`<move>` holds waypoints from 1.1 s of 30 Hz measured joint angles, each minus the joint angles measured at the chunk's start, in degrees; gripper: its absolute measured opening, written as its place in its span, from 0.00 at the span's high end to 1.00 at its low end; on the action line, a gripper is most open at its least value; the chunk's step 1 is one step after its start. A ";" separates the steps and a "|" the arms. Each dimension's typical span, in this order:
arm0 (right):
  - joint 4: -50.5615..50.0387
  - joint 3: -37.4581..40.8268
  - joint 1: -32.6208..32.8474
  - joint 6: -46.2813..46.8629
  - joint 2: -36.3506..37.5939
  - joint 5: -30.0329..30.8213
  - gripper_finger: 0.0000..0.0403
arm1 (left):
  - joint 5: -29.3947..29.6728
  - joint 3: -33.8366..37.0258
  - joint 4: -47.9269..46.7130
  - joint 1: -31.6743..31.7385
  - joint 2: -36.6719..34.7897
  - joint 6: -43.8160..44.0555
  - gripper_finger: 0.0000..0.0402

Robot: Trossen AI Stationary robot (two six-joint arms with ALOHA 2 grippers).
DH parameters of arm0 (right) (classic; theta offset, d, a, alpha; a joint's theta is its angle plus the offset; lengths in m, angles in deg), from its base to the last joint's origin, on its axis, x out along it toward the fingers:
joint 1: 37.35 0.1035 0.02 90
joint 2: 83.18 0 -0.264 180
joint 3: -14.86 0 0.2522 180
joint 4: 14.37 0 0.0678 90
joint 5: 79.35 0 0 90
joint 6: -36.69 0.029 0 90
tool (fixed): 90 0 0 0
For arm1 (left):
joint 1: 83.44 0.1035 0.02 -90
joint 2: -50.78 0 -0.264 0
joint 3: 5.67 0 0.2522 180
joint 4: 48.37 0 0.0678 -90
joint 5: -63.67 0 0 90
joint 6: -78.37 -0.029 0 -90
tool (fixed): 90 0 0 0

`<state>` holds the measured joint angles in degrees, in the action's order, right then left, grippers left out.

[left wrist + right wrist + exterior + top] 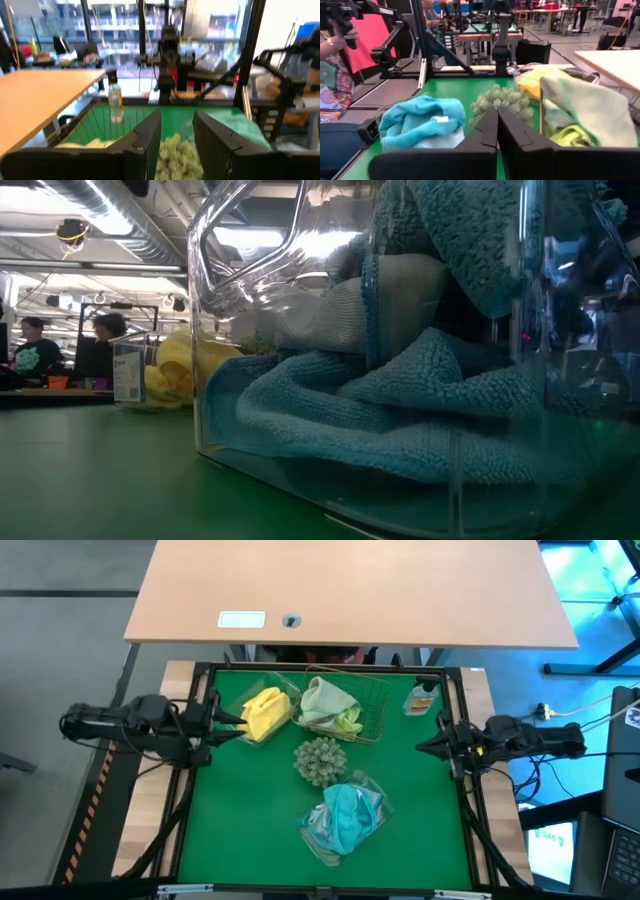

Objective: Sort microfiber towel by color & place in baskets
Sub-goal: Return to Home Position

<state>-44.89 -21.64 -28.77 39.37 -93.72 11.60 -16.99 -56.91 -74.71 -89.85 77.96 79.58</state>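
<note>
**Towels sorted by colour, seen from above.** The blue towels [345, 820] are lying bunched in a clear tub [375, 786] at the lower middle of the green table [230, 830]. In the low view this tub is filling most of the frame. The yellow towel [264, 712] is sitting in a second clear tub [126, 380] at the far left. Just beside it, the pale sage towel [322, 698] and the lime green towel [348, 723] are resting in the wire basket [376, 700]. A spiky ball [320, 760] is standing between the basket and the blue towels' tub, and a small bottle [422, 698] is standing at the far right.

I am holding the left arm [150, 725] over the table's left edge, with the left jaws spread apart and gripping nothing. The right arm [520, 738] is waiting over the right edge, with the right jaws pressed together on nothing.
</note>
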 joint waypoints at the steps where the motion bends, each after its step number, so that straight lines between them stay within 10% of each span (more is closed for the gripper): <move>1: 0.19 0.97 0.00 0.39 0.98 0.02 0.99 | 0.00 1.59 1.95 0.01 -1.31 0.01 0.73; 33: 11.67 17.24 0.02 1.52 10.38 -1.11 1.00 | -1.31 25.03 12.34 0.02 -21.75 -1.55 0.73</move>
<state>-33.22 -4.40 -28.75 40.89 -83.33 10.48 -18.30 -31.88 -62.37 -89.83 56.21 78.03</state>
